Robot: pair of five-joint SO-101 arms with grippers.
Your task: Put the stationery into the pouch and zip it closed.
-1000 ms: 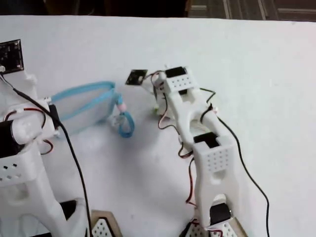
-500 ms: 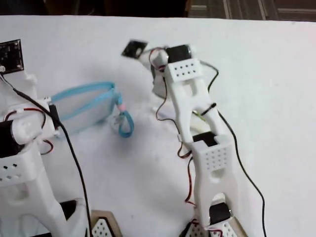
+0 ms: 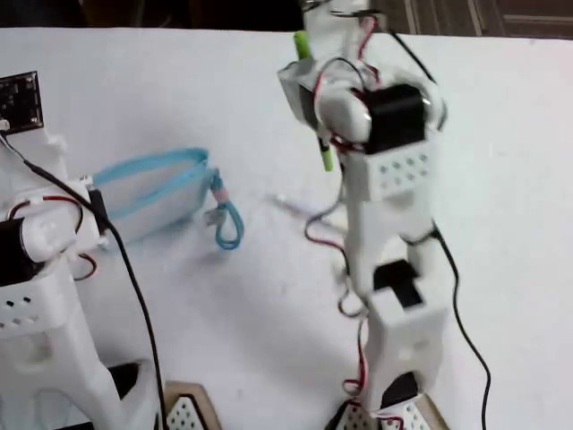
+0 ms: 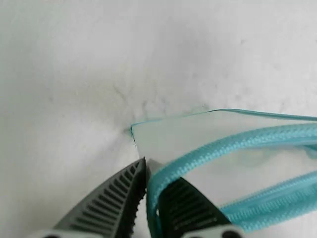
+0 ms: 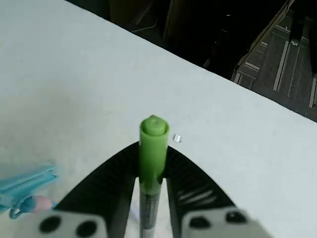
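A clear pouch (image 3: pixel 152 195) with a blue zipper lies open-mouthed on the white table at the left. My left gripper (image 3: pixel 97 211) is shut on its near-left corner; in the left wrist view the fingers (image 4: pixel 119 203) pinch the pouch (image 4: pixel 223 148) edge beside the zipper tape. My right gripper (image 3: pixel 313 98) is raised high over the table's middle back, shut on a green pen (image 3: pixel 327 158). In the right wrist view the green pen (image 5: pixel 151 144) stands between the right gripper's (image 5: pixel 150 163) dark fingers, and the pouch (image 5: pixel 25 186) shows far off to one side.
A blue wrist loop (image 3: pixel 228 224) with a pink bead trails from the pouch's right end. A small white scrap (image 3: pixel 288 203) lies on the table under the right arm. The table's far edge (image 3: pixel 179 30) borders a dark floor.
The right arm has risen from the table and swung back, lifting the green pen with it. The left arm and pouch have stayed put.
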